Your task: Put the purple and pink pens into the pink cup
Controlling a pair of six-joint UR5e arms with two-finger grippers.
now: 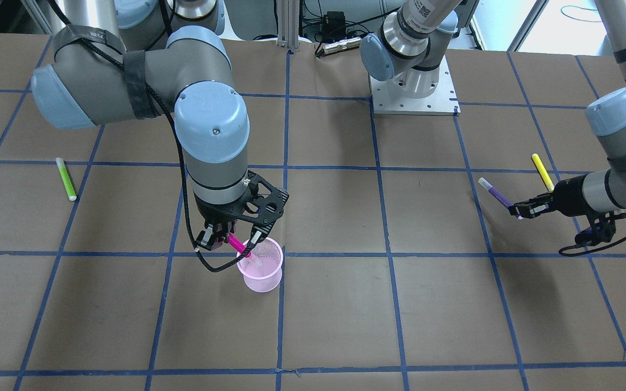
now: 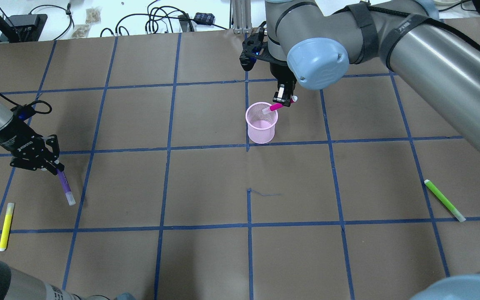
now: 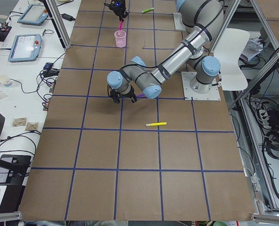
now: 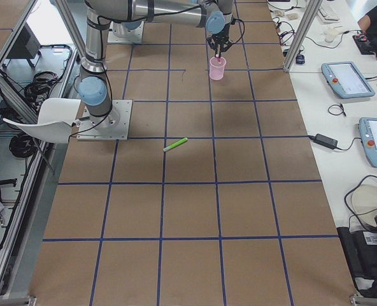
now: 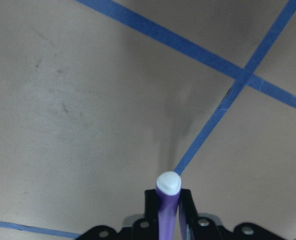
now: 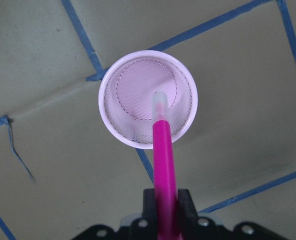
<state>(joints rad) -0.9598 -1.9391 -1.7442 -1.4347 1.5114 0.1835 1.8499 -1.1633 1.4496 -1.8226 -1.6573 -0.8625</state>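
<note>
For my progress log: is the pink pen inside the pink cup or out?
Not dropped in: the right gripper grips the pink pen, tilted, its white tip over the mouth of the pink cup. The cup holds nothing else.

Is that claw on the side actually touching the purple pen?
Touching. The left wrist view shows the purple pen pinched between the left claw's two fingers.

the pink cup [image 2: 261,129] stood by itself near the middle of the table [image 2: 206,250], with flat brown paper all round it. the right gripper [image 2: 282,100] and its tilted pink pen [image 2: 276,107] hung over one side of the cup's rim and took up that side. the way from the left gripper [image 2: 54,166] and its purple pen [image 2: 65,187] to the cup was open table. a yellow pen [image 2: 6,226] lay near that gripper. a green pen [image 2: 445,200] lay well off on the other side.
</note>
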